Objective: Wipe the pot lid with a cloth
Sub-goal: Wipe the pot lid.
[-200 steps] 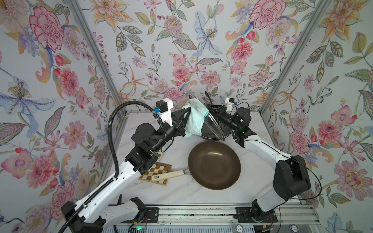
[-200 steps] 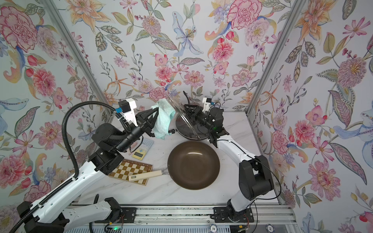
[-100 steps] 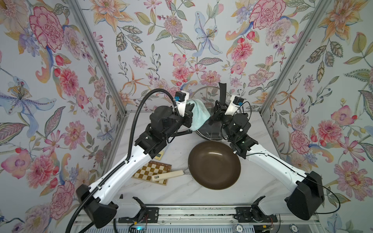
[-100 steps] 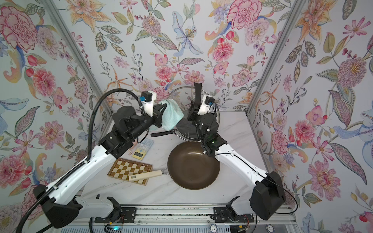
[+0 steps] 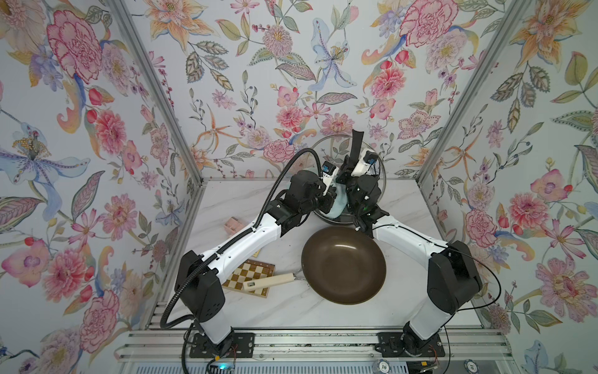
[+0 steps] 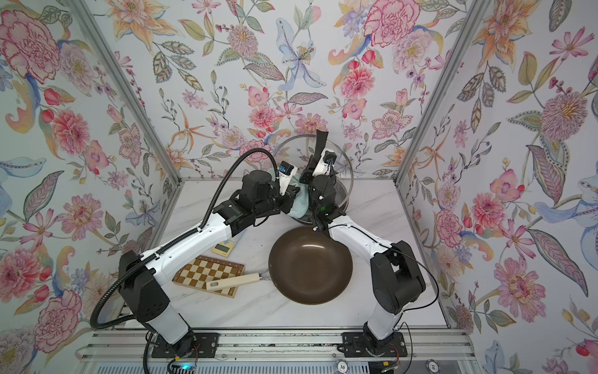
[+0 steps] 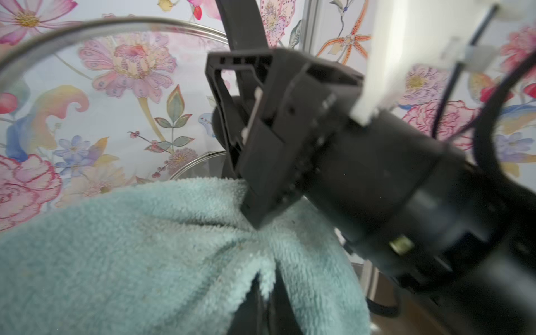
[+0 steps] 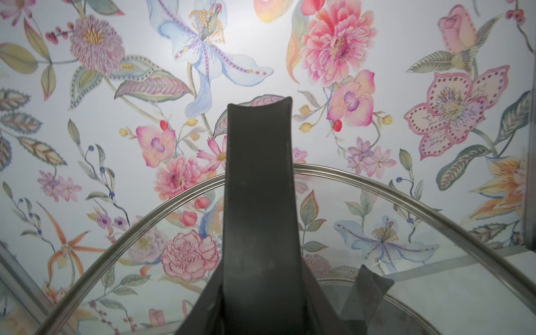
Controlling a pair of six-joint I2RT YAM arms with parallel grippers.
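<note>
The glass pot lid (image 5: pixel 380 171) with its steel rim (image 8: pixel 406 191) is held tilted above the back of the table. Its long black handle (image 8: pixel 258 203) points up and away. My right gripper (image 5: pixel 346 170) is shut on the base of that handle, its fingers (image 8: pixel 203 307) flanking it. The pale mint-green terry cloth (image 7: pixel 145 246) hangs pinched in my shut left gripper (image 7: pixel 266 307). In both top views the cloth (image 5: pixel 338 207) (image 6: pixel 299 205) is squeezed between the two wrists, against the lower part of the lid. Where the cloth meets the glass is hidden.
A brown frying pan (image 5: pixel 344 264) with a cream handle (image 5: pixel 268 281) lies in front of the lid. Its handle rests on a chessboard (image 5: pixel 249 280). A pink block (image 5: pixel 234 225) and a small calculator (image 6: pixel 223 249) lie to the left, under the left arm.
The lid has turned from tilted sideways to handle-up. My left arm has swung right and lower, bringing the cloth in close beside the right wrist. Both grips have held.
</note>
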